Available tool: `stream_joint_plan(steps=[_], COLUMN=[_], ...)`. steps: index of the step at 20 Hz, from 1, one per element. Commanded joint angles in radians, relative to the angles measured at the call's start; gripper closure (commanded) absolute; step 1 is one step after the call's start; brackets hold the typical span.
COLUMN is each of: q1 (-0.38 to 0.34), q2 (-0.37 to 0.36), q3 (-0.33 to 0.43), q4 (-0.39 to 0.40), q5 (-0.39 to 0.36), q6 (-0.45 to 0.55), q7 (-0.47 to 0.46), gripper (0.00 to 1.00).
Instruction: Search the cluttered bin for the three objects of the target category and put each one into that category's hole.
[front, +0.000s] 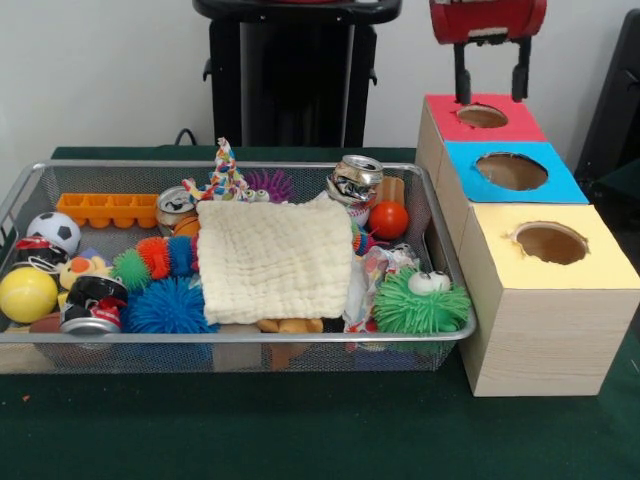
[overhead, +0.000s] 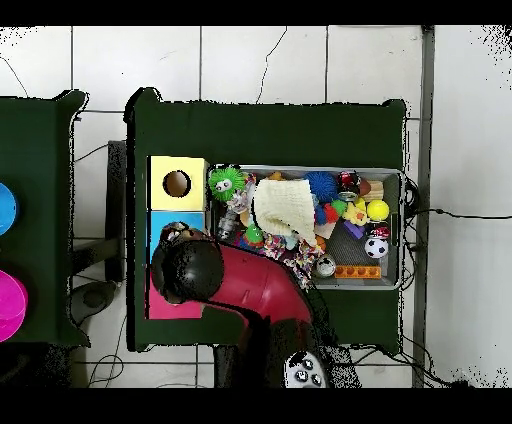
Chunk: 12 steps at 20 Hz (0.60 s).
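Cream cloth (front: 272, 258) blankets mid-bin (front: 230, 337); red hole (front: 482, 116) unobstructed.

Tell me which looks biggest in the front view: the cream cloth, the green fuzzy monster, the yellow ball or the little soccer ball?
1. Cream cloth, by far the largest.
2. Green fuzzy monster.
3. Yellow ball.
4. Soccer ball.
The two balls look close in size, and the yellow one sits nearer the camera, so their order is unsure.

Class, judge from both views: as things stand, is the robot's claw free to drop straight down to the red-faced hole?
Probably not. The claw hangs more above the blue-faced hole with open air between them, and nothing covers the cutout. Its two prongs stand apart and hold nothing.
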Motion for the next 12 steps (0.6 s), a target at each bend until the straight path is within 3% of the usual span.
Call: stream_joint_plan(steps=[1, 5, 12], q1=[0.178, 0.172, 0.130], q2=[0.006, 0.027, 0.034], q3=[-0.398, -0.398, -0.353], q4=[-0.128, -0.108, -0.081], q5=[-0.070, -0.024, -0.010], q6=[-0.173, -0.232, -0.272], q7=[0.406, 0.377, 0.348], gripper=[0.00, 0.00, 0.00])
